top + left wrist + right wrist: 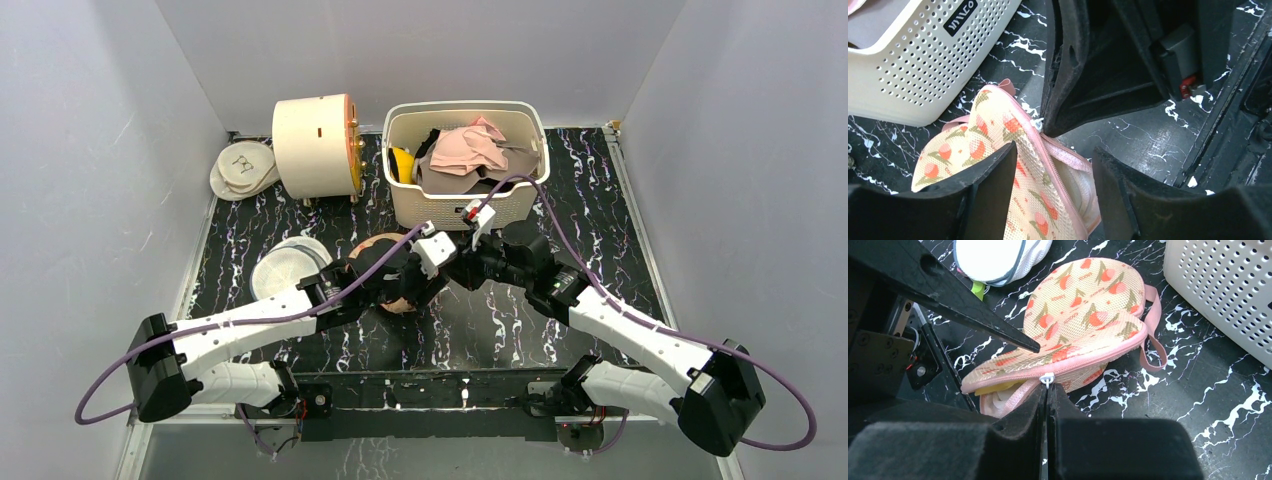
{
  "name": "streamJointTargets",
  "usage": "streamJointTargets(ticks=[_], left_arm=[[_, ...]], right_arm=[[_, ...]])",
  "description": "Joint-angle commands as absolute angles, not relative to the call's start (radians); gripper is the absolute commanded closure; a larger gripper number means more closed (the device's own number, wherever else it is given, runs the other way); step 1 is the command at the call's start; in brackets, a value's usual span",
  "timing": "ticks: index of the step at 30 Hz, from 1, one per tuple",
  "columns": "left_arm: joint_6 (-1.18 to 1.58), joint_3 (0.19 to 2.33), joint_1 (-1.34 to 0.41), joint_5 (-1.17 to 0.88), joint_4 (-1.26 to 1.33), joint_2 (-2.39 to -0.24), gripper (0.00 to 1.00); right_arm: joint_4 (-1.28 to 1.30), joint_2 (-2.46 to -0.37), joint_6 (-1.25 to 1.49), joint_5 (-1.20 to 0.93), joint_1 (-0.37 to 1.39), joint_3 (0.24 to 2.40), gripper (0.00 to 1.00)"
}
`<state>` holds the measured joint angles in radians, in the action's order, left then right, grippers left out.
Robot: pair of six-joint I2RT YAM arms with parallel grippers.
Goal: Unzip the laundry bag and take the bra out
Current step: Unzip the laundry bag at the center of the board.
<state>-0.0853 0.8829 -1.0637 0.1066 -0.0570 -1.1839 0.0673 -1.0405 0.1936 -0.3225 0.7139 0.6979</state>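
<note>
Cream mesh with an orange-and-green floral print and pink trim, the laundry bag [1083, 305] hung by its zip pull above the black white-veined marble table [1198, 405], just near and left of the white perforated plastic basket [1223, 290]. It hung between my two arms, over the middle of the table.

My right gripper [1048, 390] was clenched, its jaws pressed flat together on the small white zip pull [1047, 378] at the bag's near edge. The pink zip ran closed from the pull toward the right. To the left of it the seam gaped, and pale white and yellowish lining [998, 395] showed in the gap.

My left gripper [1053, 160] stood released, its jaws well apart. They straddled the bag's pink-trimmed edge without clamping it: one finger [993, 185] lay over the printed face, the other beside the edge above bare table.

The bag's pink strap [1154, 335] looped out on the right side, hanging above the table toward the basket. A round white mesh disc [998, 257] lay at the far left, apart from the bag.
</note>
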Motion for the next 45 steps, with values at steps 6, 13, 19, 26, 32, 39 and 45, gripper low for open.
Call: streamJointTargets(ticks=[6,13,19,26,32,39,45], left_arm=[[-0.079,0.924,-1.063,0.217,-0.087,-1.216,0.65],[-0.088,0.9,-1.063,0.218,-0.066,-1.167,0.87],[-0.096,0.894,-1.062,0.218,-0.06,-1.148,1.0],[-0.098,0.888,-1.063,0.185,-0.052,-1.119,1.0],[-0.107,0.874,-1.063,0.073,-0.04,-1.082,1.0],[-0.11,0.854,-1.063,-0.002,-0.017,-1.052,1.0],[-0.113,0.862,-1.063,0.018,-0.032,-1.072,0.92]], right_arm=[[0.006,-1.004,0.198,-0.29,0.731,0.742,1.0],[-0.004,-1.002,0.233,-0.218,0.729,0.721,1.0],[0.002,-1.034,0.249,-0.138,0.715,0.737,1.0],[0.031,-1.139,0.298,-0.186,0.568,0.725,1.0],[0.028,-1.113,0.331,-0.307,0.476,0.684,1.0],[0.081,-0.941,0.3,-0.383,0.476,0.666,1.0],[0.0,-0.858,0.298,-0.508,0.477,0.599,1.0]])
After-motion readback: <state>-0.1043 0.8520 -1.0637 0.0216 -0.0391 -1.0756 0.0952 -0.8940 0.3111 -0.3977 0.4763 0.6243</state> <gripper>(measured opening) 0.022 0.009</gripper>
